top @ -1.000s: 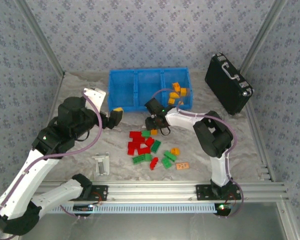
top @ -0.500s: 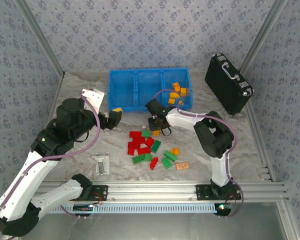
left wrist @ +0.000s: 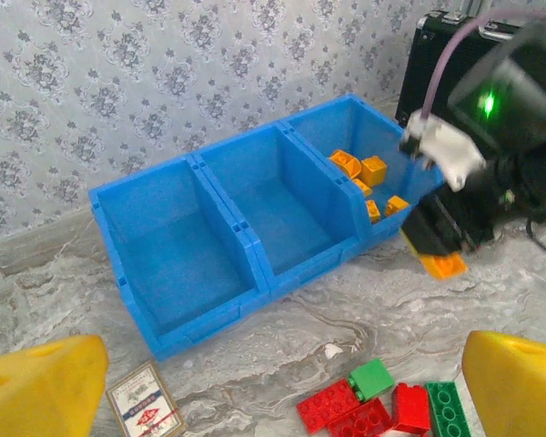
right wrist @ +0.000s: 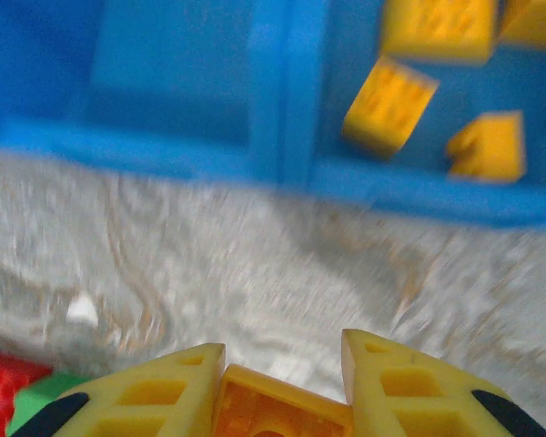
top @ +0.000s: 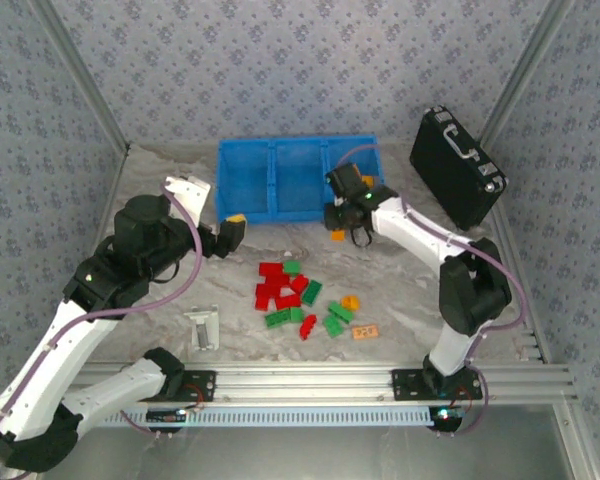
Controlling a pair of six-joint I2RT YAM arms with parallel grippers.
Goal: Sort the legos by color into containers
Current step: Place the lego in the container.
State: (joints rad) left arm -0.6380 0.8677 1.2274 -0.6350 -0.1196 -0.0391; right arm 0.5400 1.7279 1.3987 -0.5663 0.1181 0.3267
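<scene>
Presently an orange brick is seen clamped between the right fingers, which are closed tight against its two sides. The held brick is placed just in front of the near wall of the blue tray, by the tray's right-hand compartment; it is held clear of the bench. Several orange-yellow bricks are seen lying loose in that right-hand compartment.

The left fingers are spread as wide as they go, nothing is held between them, and they are pointed towards the tray from its near left side.

A cluster of red and green bricks is spread on the bench, nearer than the tray and between the two arms. One more orange piece is found at the cluster's right edge, and a pale-orange tag lies just beside it, nearer the arms' bases. A grey-white bracket is set well to the left of the cluster, and a black case is propped at the far right.
</scene>
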